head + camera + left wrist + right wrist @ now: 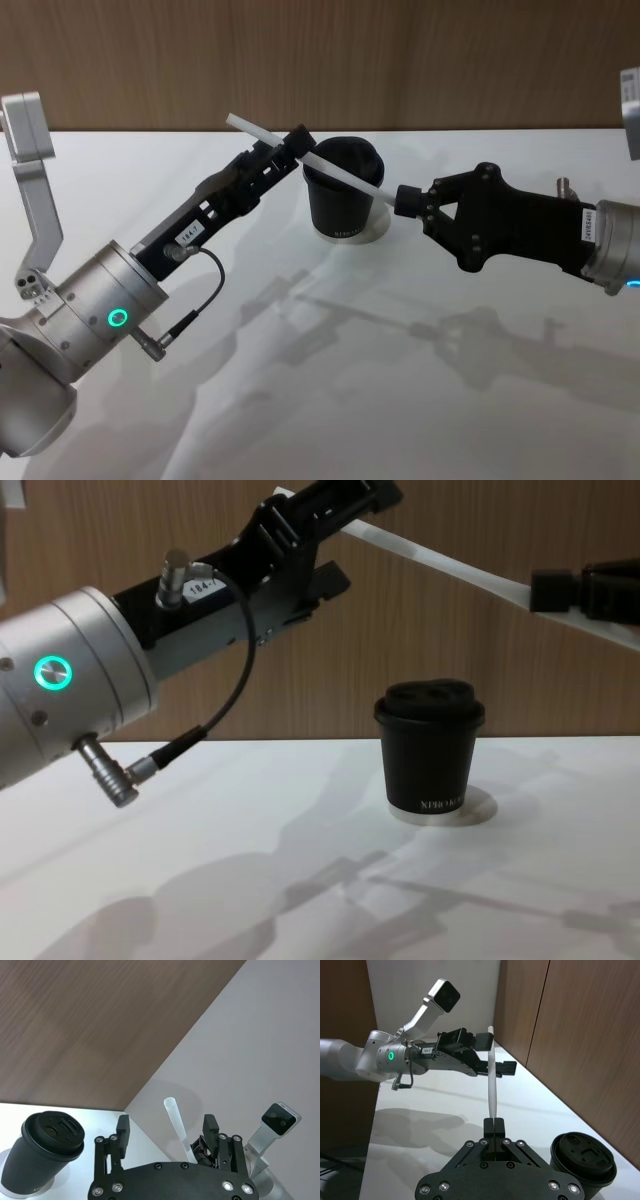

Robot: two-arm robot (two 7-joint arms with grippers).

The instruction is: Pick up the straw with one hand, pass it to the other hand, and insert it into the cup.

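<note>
The straw (345,171) looks light, thin and fairly stiff, but smooth plastic like this would probably kink or slip if squeezed hard or held right at its end. A gentle grip a little way in from the end seems safest, leaving a long free length to steer into the lid.

The right tool (407,200) is clamped on one end of the straw, its short fingers pressed together around it. From there the straw runs up and to the left, held in the air above the cup (340,210) and touching neither the cup nor the counter (400,380).

The left tool (298,142) reaches in from the other side with its fingers apart. The straw passes between them near its far end, and the tip pokes out just beyond. In the left wrist view the straw sits off-centre, closer to one finger (210,1126) than the other, with a gap on each side, so nothing there grips it yet.

The cup stands upright on the counter with its lid on, just below the span between the two tools.
</note>
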